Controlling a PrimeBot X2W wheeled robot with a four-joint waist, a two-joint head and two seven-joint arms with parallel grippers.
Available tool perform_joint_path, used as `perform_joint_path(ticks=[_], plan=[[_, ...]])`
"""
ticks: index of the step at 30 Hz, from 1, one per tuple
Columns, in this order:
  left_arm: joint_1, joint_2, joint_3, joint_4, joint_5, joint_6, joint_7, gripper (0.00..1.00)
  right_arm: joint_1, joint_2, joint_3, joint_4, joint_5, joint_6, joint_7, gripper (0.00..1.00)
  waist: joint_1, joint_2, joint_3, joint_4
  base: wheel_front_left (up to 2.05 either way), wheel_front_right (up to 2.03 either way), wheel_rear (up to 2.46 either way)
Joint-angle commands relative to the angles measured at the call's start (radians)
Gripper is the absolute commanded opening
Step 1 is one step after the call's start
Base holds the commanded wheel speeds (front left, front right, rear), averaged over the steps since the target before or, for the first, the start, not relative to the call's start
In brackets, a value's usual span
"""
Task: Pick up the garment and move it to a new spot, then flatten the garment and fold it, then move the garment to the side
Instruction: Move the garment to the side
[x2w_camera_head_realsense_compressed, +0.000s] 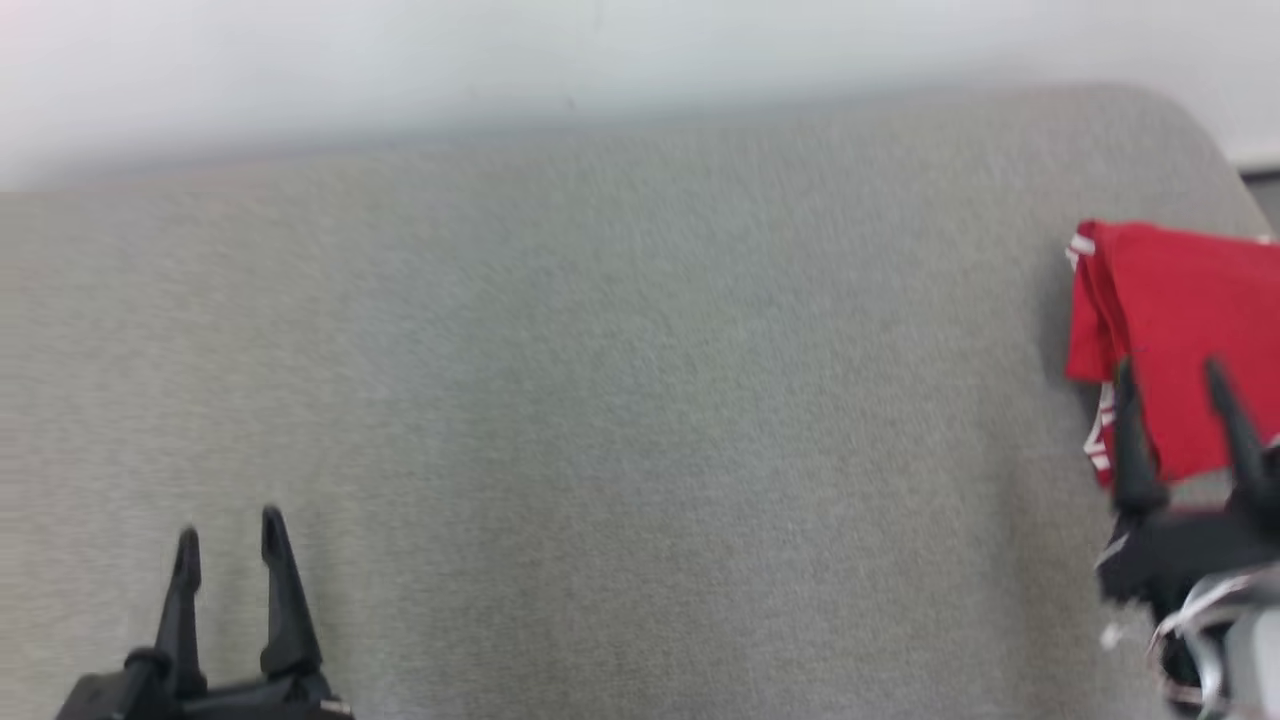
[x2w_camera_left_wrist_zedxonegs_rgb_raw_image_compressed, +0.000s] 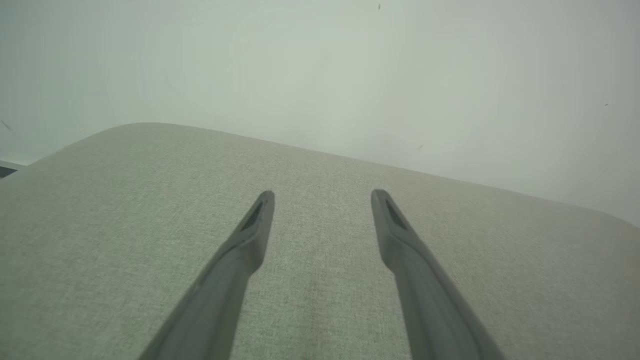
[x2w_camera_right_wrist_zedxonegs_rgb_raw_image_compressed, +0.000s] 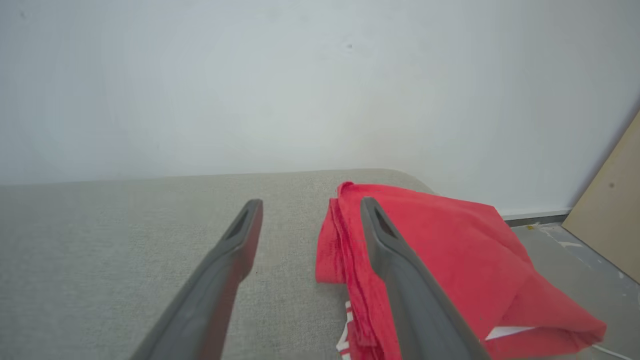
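Garment (x2w_camera_head_realsense_compressed: 1170, 290) lay folded at surface (x2w_camera_head_realsense_compressed: 600, 400) right edge: soft, light, floppy. I'd pinch its stacked fold. Left fingers (x2w_camera_head_realsense_compressed: 283, 590) and right fingers (x2w_camera_head_realsense_compressed: 1133, 440) were wide open, empty.

Light is bright, soft and even. The head view is smeared by blur: the bench (x2w_camera_head_realsense_compressed: 600, 400) weave streaks, and the right hand (x2w_camera_head_realsense_compressed: 1168, 368) and garment (x2w_camera_head_realsense_compressed: 1170, 300) have fuzzy edges. A faint shadow lies left of the garment. Both wrist views are sharper on the weave; the fingers (x2w_camera_left_wrist_zedxonegs_rgb_raw_image_compressed: 240, 260) soften toward the bottom edge, and the wall (x2w_camera_left_wrist_zedxonegs_rgb_raw_image_compressed: 575, 75) dims at the corners.
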Motion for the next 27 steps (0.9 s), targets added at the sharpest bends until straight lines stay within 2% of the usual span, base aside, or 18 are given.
perform_joint_path(ticks=[1, 6, 15, 27], plan=[[0.032, -0.001, 0.007, 0.014, -0.001, 0.000, -0.002, 1.00, 0.048, 0.014, 0.002, -0.001, 0.006, -0.003, -0.019, 1.00, 0.0002, 0.0001, -0.110, 0.061, 0.00, 0.00, 0.00], [0.080, -0.001, 0.017, 0.052, 0.009, -0.009, -0.002, 1.00, 0.143, 0.054, 0.013, 0.010, -0.005, -0.003, -0.054, 1.00, 0.0002, 0.0001, -0.185, 0.085, 0.00, 0.00, 0.00], [0.129, 0.000, 0.025, 0.118, 0.037, -0.038, -0.002, 1.00, 0.246, 0.114, 0.023, 0.015, -0.002, -0.003, -0.110, 1.00, 0.0002, 0.0001, -0.246, 0.101, 0.00, 0.00, 0.00], [0.090, -0.001, 0.018, 0.198, 0.054, -0.058, -0.002, 1.00, 0.289, 0.144, -0.002, 0.062, -0.083, -0.003, -0.143, 1.00, 0.0002, 0.0001, -0.280, 0.111, 0.00, 0.00, 0.00]])
